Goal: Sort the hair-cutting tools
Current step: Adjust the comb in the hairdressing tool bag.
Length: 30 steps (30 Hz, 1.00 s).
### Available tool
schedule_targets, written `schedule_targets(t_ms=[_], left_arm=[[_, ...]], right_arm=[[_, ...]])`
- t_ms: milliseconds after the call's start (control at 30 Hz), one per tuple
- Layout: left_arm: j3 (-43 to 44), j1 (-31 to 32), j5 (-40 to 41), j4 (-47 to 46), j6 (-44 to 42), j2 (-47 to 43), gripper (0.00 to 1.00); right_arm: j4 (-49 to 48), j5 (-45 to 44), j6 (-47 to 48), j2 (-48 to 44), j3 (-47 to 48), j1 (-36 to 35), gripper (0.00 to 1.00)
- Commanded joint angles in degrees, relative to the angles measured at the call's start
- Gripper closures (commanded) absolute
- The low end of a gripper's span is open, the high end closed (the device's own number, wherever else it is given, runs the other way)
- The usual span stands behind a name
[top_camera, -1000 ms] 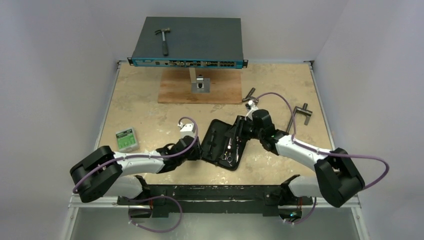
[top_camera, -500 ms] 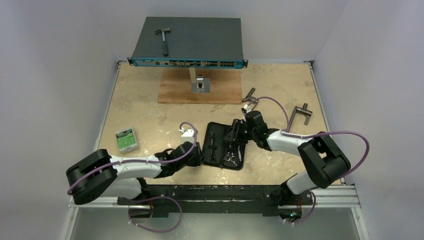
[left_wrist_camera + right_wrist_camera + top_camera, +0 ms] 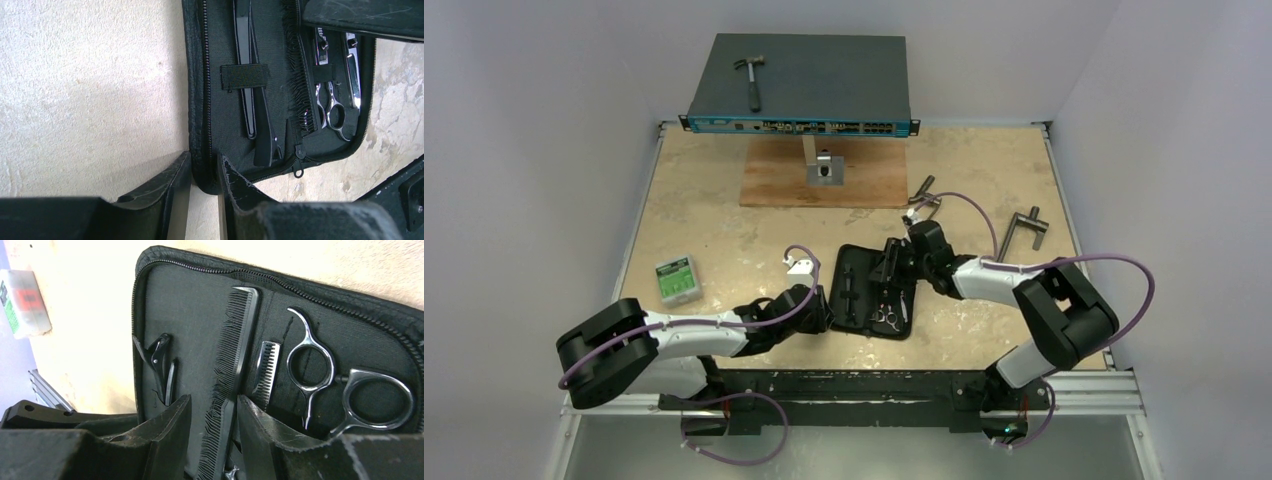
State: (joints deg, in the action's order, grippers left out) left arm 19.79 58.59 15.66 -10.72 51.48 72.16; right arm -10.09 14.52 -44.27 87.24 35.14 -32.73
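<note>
The open black case (image 3: 854, 288) lies just toward 6 o'clock of the table's middle, and every hair-cutting tool is inside it; the comb (image 3: 237, 340) runs down the centre, the clip (image 3: 159, 362) sits at its 9 o'clock, and the scissors (image 3: 378, 372) sit at its 3 o'clock. The left gripper (image 3: 205, 169) is clenched on the case's zip rim at the corner nearest it, at about 8 o'clock of the case in the overhead view. The right gripper (image 3: 214, 399) comes in from about 3 o'clock; its jaws stand parted astride the comb, with a sliver of lining showing between one finger and the teeth, so I judge it has not yet pinched.

The likely next step is closing on the comb and lifting it out. The jaws would bear on teeth on one side and the spine on the other, so the comb could twist or squirt free. One finger is just beside the clip and the other beside a small toothed blade, and either might be nudged or snagged. If the comb catches in the lining, the case could rise with it; the narrow hold on the rim might then slip.
</note>
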Motion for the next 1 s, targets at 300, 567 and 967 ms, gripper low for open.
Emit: schedule_targets(t_ms=[300, 567, 967], left_arm=[[-1.1, 0.8, -0.7, 2.6, 0.0, 0.4, 0.77], [-1.0, 1.0, -0.5, 3.1, -0.1, 0.3, 0.77], [-1.0, 1.1, 0.1, 3.9, 0.0, -0.3, 0.78]], right_arm=[[-1.5, 2.2, -0.4, 3.5, 3.0, -3.0, 0.69], [-3.5, 3.4, -2.5, 4.9, 2.4, -3.1, 0.86], [-8.0, 4.8, -11.0, 2.4, -2.3, -3.1, 0.88]])
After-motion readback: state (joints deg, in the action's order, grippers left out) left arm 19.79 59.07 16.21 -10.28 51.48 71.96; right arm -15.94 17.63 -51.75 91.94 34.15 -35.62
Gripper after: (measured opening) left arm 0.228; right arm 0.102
